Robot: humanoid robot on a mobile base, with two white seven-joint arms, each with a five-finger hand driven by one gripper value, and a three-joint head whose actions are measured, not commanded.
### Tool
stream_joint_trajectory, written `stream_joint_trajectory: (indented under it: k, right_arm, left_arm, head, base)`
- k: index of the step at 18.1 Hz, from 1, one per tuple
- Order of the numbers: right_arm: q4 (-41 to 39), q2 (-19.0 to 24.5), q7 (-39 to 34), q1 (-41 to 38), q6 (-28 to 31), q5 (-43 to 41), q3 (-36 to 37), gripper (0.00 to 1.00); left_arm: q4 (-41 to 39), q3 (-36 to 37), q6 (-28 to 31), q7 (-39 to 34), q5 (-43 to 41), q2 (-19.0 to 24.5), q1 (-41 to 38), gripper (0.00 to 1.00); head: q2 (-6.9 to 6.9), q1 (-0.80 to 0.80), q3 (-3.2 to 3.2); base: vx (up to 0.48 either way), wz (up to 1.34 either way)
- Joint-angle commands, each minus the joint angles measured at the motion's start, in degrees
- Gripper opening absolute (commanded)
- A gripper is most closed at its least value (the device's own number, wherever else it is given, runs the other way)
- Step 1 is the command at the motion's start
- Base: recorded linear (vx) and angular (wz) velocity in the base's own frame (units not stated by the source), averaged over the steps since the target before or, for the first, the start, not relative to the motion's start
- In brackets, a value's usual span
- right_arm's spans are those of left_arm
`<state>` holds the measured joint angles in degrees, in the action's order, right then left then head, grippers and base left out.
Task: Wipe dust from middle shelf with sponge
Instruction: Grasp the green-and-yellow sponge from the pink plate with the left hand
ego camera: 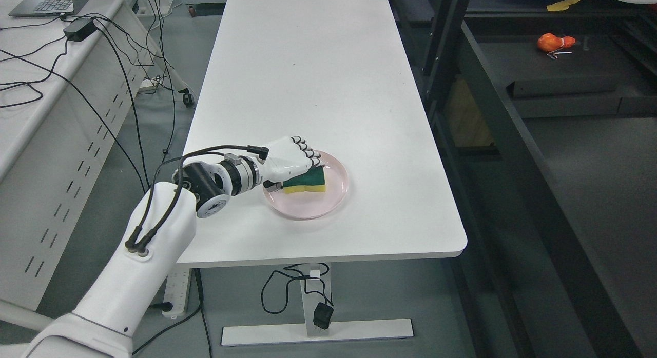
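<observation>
A sponge, green on top and yellow below, lies on a pink plate near the front of the white table. My left hand reaches in from the lower left and its fingers are curled over the sponge's back side, thumb below it. The sponge rests on the plate. The dark metal shelf unit stands to the right of the table. The right arm is out of view.
An orange toy lies on a dark shelf board at the upper right. A desk with a laptop, a power brick and trailing cables stands on the left. A gap of floor separates the table from the shelf unit.
</observation>
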<state>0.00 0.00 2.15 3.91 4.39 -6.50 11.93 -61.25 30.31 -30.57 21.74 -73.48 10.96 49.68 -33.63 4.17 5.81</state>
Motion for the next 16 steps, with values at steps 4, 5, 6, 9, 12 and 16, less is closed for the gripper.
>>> stream_joint_trajectory:
  k: [4,5,6,9,12,16]
  right_arm:
    - [-1.00,-1.00,-0.04,-0.04,0.00,0.00,-0.06,1.00]
    - [-1.00,-1.00,-0.04,-0.04,0.00,0.00,0.03,1.00]
    - [-1.00,-1.00,-0.04,0.04,0.00,0.00,0.03,1.00]
    - [-1.00,-1.00,-0.04,-0.04,0.00,0.00,0.03,1.00]
    - [-1.00,-1.00,-0.04,-0.04,0.00,0.00,0.03,1.00]
    - [-1.00,-1.00,-0.04,-0.04,0.00,0.00,0.03,1.00]
  left_arm:
    - [3.42,-0.07,-0.01,0.23,-0.35,-3.05,-0.28,0.69]
    - [3.24,-0.95,-0.01,0.23,-0.26,-3.05,-0.46,0.67]
    - [3.24,-1.65,-0.36,0.32,0.00,-3.05,-0.72,0.62]
    - [3.33,-4.20,-1.50,0.84,1.32,-3.05,-1.86,0.47]
    - [3.33,-8.76,-2.30,1.55,1.85,-3.14,-3.00,0.39]
    - [3.59,-12.37,-6.23,1.55,5.79,-2.70,-3.18,0.19]
  head:
    - [0.00,0.00,0.00]
    - [0.00,0.00,0.00]
    - [0.00,0.00,0.00]
    - [0.00,0.00,0.00]
    - [0.00,0.00,0.00]
    - [0.00,0.00,0.00]
  base:
    - [0.000,0.00]
    - [0.000,0.00]
    - [0.000,0.00]
    - [0.000,0.00]
    - [0.000,0.00]
    - [-0.004,-0.01]
